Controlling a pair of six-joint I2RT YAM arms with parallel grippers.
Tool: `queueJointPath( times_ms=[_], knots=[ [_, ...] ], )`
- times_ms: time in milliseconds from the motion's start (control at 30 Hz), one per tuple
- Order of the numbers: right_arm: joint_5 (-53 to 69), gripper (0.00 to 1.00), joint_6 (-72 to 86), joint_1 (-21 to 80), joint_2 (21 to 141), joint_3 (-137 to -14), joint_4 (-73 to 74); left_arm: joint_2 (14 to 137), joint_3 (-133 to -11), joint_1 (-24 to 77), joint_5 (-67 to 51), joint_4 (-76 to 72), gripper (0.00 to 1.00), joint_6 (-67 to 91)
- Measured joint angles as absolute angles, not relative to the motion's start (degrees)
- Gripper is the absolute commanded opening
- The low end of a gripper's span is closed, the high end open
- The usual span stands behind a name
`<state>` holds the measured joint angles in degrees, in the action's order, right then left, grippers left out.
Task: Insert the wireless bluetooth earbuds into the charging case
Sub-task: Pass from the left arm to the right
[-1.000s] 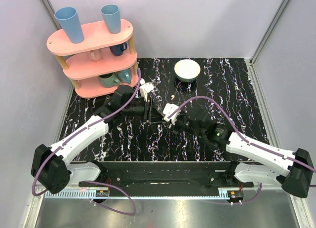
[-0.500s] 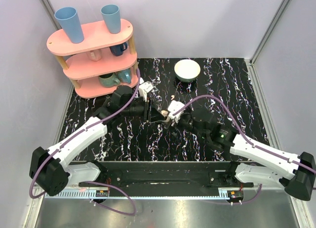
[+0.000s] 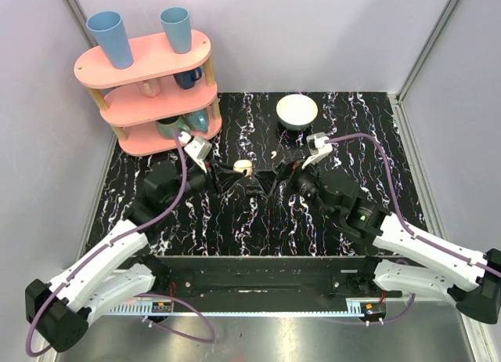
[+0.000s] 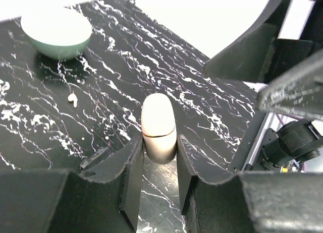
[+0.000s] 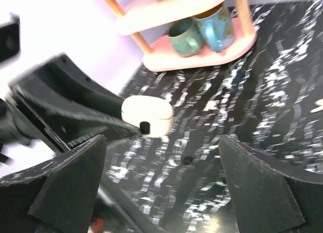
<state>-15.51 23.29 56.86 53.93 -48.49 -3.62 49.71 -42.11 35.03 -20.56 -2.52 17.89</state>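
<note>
A: Where is the small cream-beige rounded charging case (image 4: 158, 127)?

B: The left gripper (image 4: 159, 142) is clamped on it, one black finger (image 4: 132, 167) on each side. The left wrist camera shows the case end-on, with a thin seam across it where the lid meets the body, and the lid looks closed.

A: Does the overhead camera show that seam?

B: No, there the case is only a pale spot between the two arms, over the black white-veined marble tabletop (image 3: 376, 142). The right wrist camera shows its broad face and a small dark mark near the lower edge. I can't tell what the mark is.

A: What about the right gripper (image 5: 166, 177)?

B: Its jaws are spread wide with nothing between them, and it faces the case from just beside it.

A: And the earbuds?

B: I can find only one tiny whitish curved earbud (image 3: 273, 154). It lies loose on the marble between the case and the white bowl with a green outside (image 4: 55, 31), apart from both.

A: Is any writing legible?

B: The stickers on the front rail (image 3: 258, 303) are too small to read. The right wrist camera does show a green mug (image 5: 184, 36) and a blue mug (image 5: 217, 26) on the bottom tier of the pink three-tier shelf (image 3: 145, 88).
</note>
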Motion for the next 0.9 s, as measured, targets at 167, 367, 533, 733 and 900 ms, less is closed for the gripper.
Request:
queueJointPath(
  times_ms=[167,367,533,733,900],
  knots=[
    [-15.7,1.0,44.4,56.9,55.1,-43.0,-13.3,45.0,-32.5,35.2,-20.6,-15.7,0.0,15.7],
    [-15.9,1.0,58.7,56.9,57.7,-41.5,-16.1,43.0,-26.7,35.8,-21.5,-27.6,0.0,13.3],
    [-15.8,0.98,65.9,56.8,59.4,-41.5,-18.3,43.4,-25.3,36.6,-22.9,-35.7,0.0,12.9],
    [-15.0,0.91,71.1,56.4,61.3,-41.1,-22.0,44.3,-25.3,37.6,-24.0,-39.3,0.0,12.8],
    [-13.2,0.77,73.8,56.1,63.2,-41.1,-24.7,44.4,-24.7,37.9,-24.0,-40.2,0.0,12.3]
  ],
)
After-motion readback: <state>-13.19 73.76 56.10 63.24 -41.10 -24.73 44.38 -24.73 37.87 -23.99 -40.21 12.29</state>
